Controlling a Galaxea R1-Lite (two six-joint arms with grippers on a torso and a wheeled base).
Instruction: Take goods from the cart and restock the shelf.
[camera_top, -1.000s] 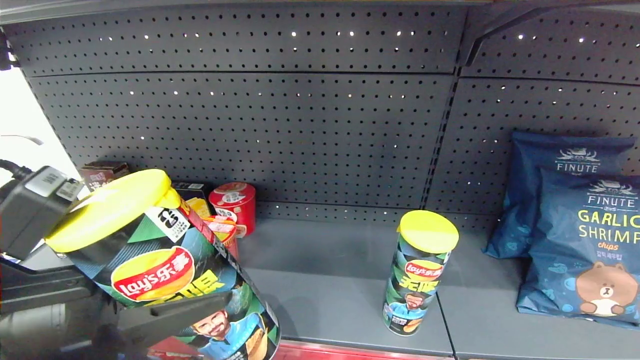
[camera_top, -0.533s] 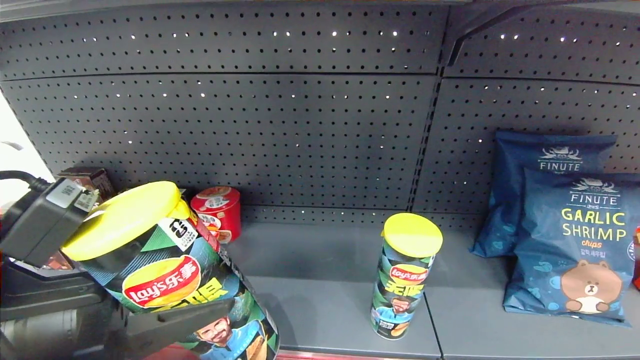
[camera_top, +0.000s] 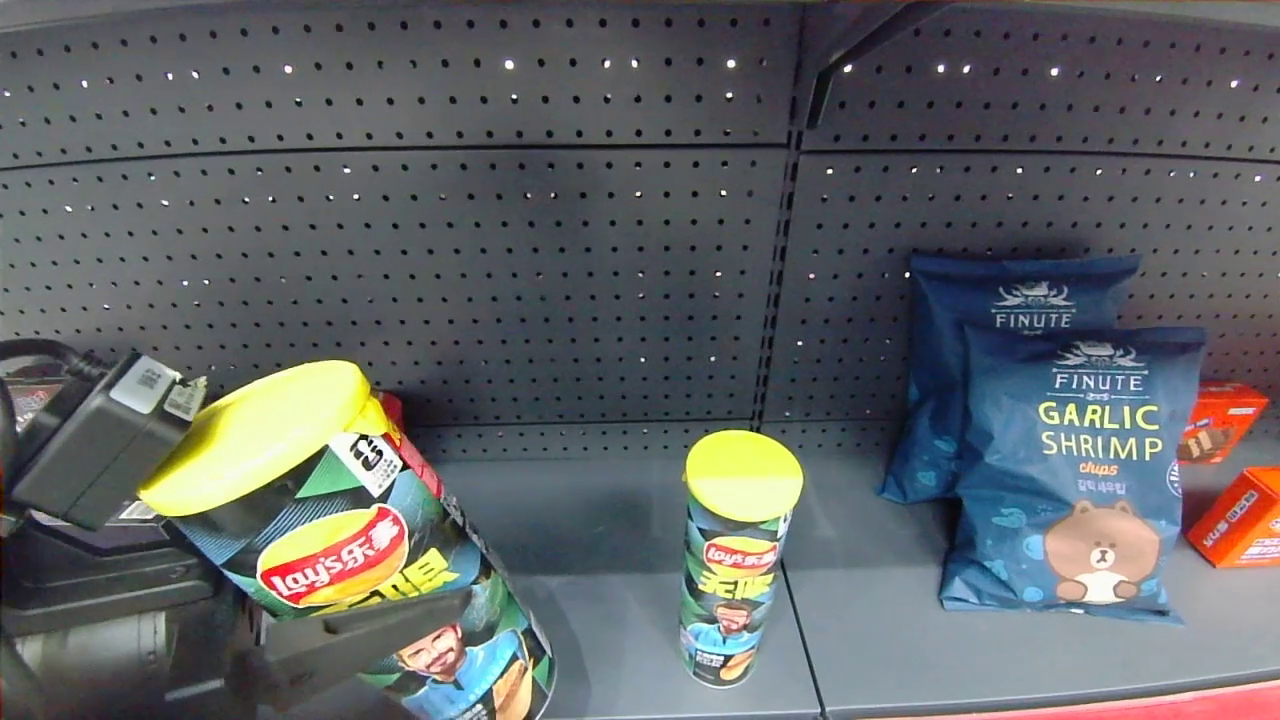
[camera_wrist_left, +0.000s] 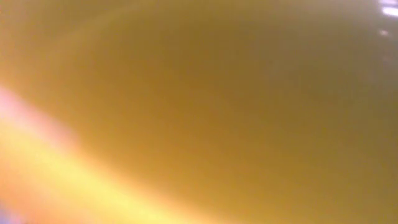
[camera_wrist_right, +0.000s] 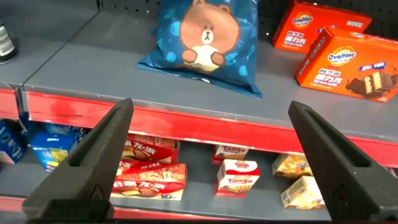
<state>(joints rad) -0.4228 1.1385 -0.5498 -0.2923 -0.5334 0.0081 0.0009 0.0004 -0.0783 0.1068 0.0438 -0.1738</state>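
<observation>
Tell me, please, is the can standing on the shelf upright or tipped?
Upright. The can stands on its base on the shelf, with its yellow lid on top.

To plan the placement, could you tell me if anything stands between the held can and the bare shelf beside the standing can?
Nothing visible does; only grey shelf lies between the held can and the standing can.

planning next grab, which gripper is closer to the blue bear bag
Right. The right gripper hangs open in front of the blue bear bag; the left gripper is well off to its left, holding a can.
</observation>
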